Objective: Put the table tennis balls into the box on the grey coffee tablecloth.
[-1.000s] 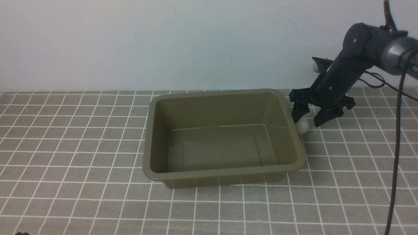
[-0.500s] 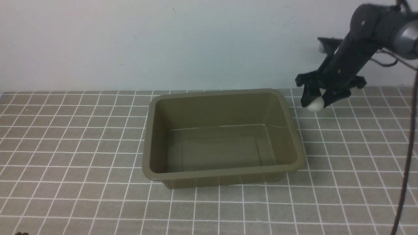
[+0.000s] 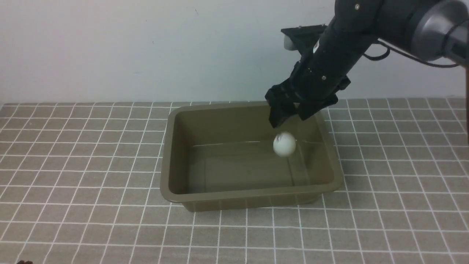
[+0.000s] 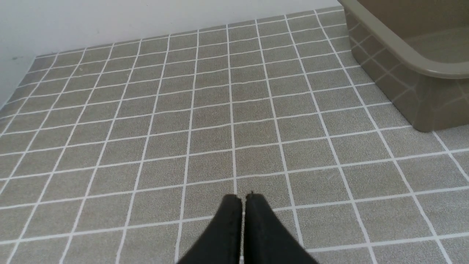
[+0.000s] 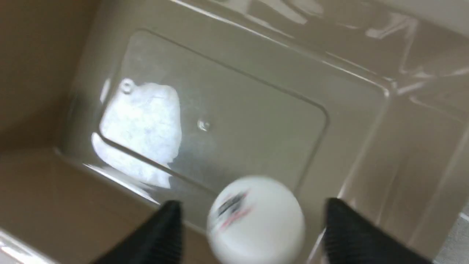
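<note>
Since a second ago, your right gripper [image 3: 287, 119] has swung from beside the box [image 3: 253, 193] to above its 3 o'clock end. Its fingers are spread, and the table tennis ball [image 3: 284, 144] is loose at the gripper's 6 o'clock, over the box's interior. Your left gripper [image 4: 243, 200] is pressed together above the grey coffee tablecloth [image 3: 91, 165].

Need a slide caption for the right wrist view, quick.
Right gripper open over the box; table tennis ball loose just below its jaws.
</note>
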